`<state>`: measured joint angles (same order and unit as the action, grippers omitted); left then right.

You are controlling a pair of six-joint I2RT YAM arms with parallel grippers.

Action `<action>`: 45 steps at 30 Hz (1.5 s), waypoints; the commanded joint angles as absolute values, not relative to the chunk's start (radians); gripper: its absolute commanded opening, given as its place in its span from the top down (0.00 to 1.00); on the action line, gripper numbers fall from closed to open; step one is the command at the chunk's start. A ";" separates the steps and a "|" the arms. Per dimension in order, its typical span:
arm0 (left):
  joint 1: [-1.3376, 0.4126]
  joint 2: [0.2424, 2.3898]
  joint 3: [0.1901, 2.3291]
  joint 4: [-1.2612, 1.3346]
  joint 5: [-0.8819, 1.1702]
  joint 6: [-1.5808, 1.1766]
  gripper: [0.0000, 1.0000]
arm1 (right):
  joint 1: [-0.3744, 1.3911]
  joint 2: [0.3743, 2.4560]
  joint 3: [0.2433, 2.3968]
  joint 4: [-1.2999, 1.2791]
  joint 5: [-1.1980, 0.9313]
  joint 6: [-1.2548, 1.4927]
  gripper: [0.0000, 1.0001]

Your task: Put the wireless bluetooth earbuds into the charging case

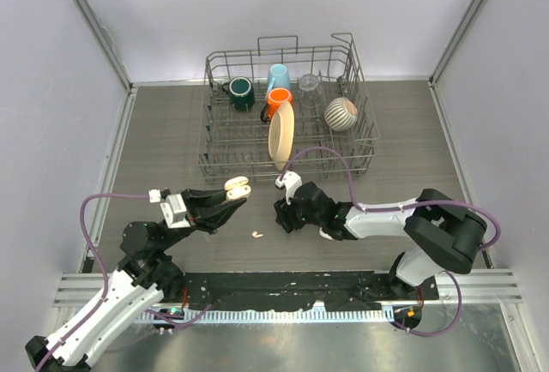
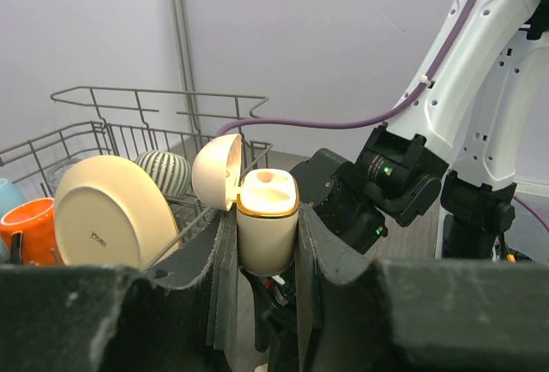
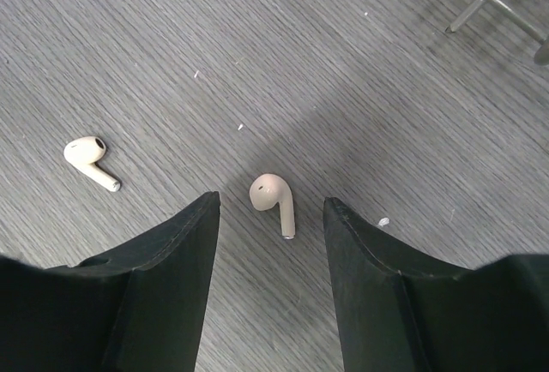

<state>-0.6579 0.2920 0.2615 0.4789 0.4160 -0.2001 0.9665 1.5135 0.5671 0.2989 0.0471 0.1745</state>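
**Right wrist view: gripper astride one earbud, case held open by the other arm**

The right gripper (image 3: 269, 204) pointed down at the grey wood-grain counter (image 3: 360, 72) with its jaws standing apart – one dark finger on either side of a cream earbud (image 3: 273, 198). That earbud lay flat on the counter, its bulb towards the top of the view and its stem towards the bottom, and neither finger touched it. A second earbud (image 3: 90, 156) lay on the counter well to the left of the fingers, outside their span.

In the left wrist view, the left gripper (image 2: 266, 262) was closed firmly on the charging case (image 2: 268, 218), its two pads pressed against the case's sides. The case stood upright, a gold band around its rim and its rounded lid hinged open to the left. Its wells looked empty.

From the top external view the two arms met in the middle of the counter, the left gripper and the open case just left of the right gripper – a single earbud (image 1: 256, 235) showed on the counter between and slightly nearer than them. The earbud under the right gripper was hidden in this view.

Behind the arms stood a wire dish rack (image 1: 208, 76) holding a cream plate (image 1: 281, 135) on edge, a dark green mug (image 1: 241, 91), an orange mug (image 1: 279, 98), a light blue cup (image 1: 277, 75), a clear glass (image 1: 310, 87) and a striped bowl (image 1: 341, 113).
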 commanded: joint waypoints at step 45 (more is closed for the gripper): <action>-0.653 0.215 0.287 0.437 0.384 -0.187 1.00 | 1.155 1.506 0.739 -0.192 0.477 0.838 0.66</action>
